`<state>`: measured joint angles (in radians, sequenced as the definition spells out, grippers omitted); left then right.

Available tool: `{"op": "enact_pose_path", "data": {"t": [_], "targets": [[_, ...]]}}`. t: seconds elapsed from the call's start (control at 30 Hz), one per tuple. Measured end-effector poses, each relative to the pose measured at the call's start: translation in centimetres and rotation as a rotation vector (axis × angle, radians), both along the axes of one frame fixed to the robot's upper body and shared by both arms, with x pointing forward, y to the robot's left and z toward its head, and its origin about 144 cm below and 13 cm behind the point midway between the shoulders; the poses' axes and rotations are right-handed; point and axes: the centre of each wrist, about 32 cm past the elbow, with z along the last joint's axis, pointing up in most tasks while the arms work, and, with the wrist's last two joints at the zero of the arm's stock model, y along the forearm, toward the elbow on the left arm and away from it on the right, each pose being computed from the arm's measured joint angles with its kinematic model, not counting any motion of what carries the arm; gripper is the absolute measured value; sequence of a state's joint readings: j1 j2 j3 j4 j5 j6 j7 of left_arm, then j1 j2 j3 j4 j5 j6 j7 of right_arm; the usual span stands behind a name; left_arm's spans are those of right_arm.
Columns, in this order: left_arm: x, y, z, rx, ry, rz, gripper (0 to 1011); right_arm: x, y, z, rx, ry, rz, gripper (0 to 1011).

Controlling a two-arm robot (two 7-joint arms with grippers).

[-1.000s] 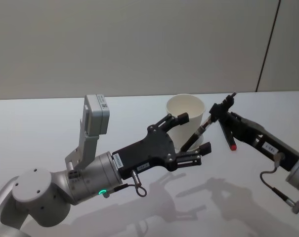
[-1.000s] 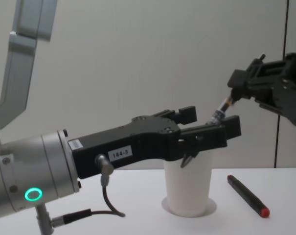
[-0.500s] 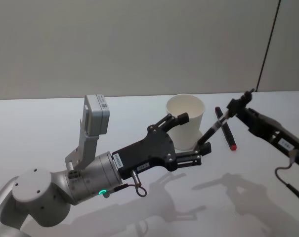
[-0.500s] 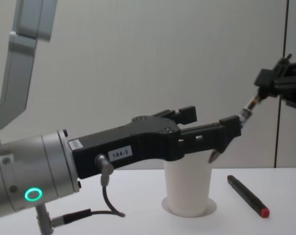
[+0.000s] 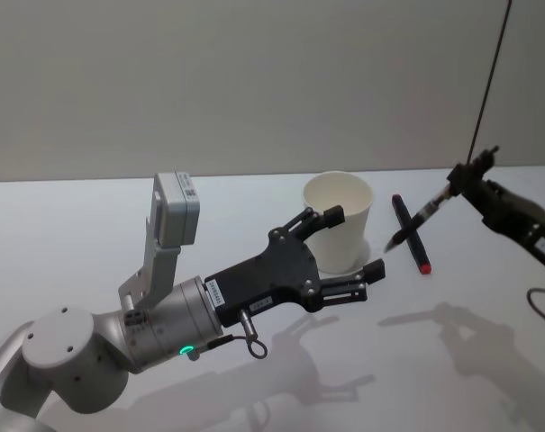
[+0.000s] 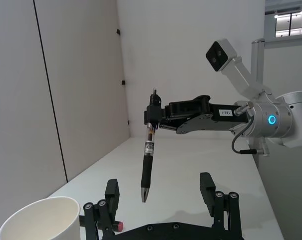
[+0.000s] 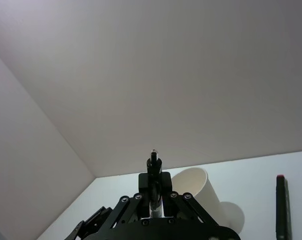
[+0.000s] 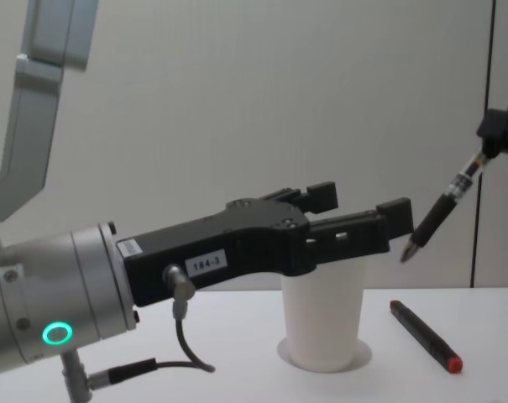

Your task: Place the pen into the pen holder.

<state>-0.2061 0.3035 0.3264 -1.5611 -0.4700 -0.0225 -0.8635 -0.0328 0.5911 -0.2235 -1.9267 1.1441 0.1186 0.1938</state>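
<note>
The pen holder, a white paper cup (image 5: 339,219) (image 8: 323,323) (image 6: 39,220) (image 7: 201,192), stands upright on the table. My right gripper (image 5: 461,180) (image 6: 151,119) (image 7: 154,194) is shut on the upper end of a black pen (image 5: 418,219) (image 8: 443,211) (image 6: 148,162), which hangs tip-down in the air to the right of the cup, clear of its rim. My left gripper (image 5: 353,243) (image 8: 361,208) (image 6: 159,190) is open at rim height just in front of the cup, holding nothing.
A second black pen with a red end (image 5: 413,236) (image 8: 426,336) (image 7: 282,205) lies flat on the white table (image 5: 92,225) to the right of the cup, below the held pen. The left arm's body fills the near left of the table.
My right gripper has carried the pen to the right and up, away from the cup and out from between the left gripper's fingers. The left arm and the cup have stayed put.
</note>
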Motion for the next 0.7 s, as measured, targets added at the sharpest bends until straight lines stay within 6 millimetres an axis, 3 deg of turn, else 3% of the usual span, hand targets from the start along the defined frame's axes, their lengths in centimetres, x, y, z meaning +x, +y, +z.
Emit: {"op": "enact_pose_path", "data": {"t": [0.7], "targets": [[0.0, 0.0, 0.0, 0.0, 0.0, 0.0, 1001, 2.4, 0.9, 1.2, -0.069, -0.214, -0.005, 130]]}}
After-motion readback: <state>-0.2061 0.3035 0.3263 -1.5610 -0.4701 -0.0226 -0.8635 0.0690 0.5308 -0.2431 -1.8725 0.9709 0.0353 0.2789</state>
